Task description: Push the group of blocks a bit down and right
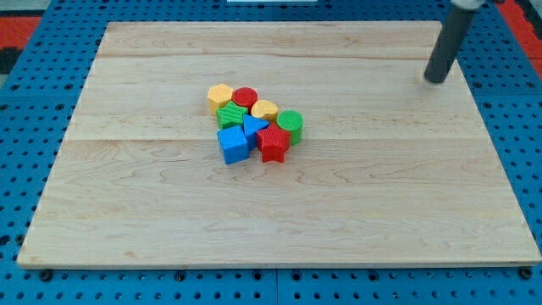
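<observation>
A tight group of blocks sits a little left of the board's middle. It holds a yellow hexagon (219,97), a red cylinder (246,97), a yellow block (264,109), a green star-like block (230,115), a green cylinder (290,124), a blue triangle (254,127), a blue cube (233,145) and a red star-like block (273,143). The blocks touch one another. My tip (435,80) is at the view's upper right, far from the group and touching no block.
The wooden board (127,212) lies on a blue perforated base (17,102). The board's right edge is close to my tip.
</observation>
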`<control>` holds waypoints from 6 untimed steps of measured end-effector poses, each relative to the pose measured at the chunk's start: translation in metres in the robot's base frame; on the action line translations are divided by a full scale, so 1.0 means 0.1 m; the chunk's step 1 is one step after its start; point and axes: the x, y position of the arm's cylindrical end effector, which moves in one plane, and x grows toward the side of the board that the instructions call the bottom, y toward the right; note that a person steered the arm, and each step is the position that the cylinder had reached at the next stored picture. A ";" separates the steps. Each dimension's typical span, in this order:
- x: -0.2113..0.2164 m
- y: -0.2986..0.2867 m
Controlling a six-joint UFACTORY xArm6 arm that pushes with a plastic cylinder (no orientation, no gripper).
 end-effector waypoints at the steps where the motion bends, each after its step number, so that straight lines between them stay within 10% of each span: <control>1: 0.22 -0.73; 3: -0.61 -0.99; 6: -0.73 -2.62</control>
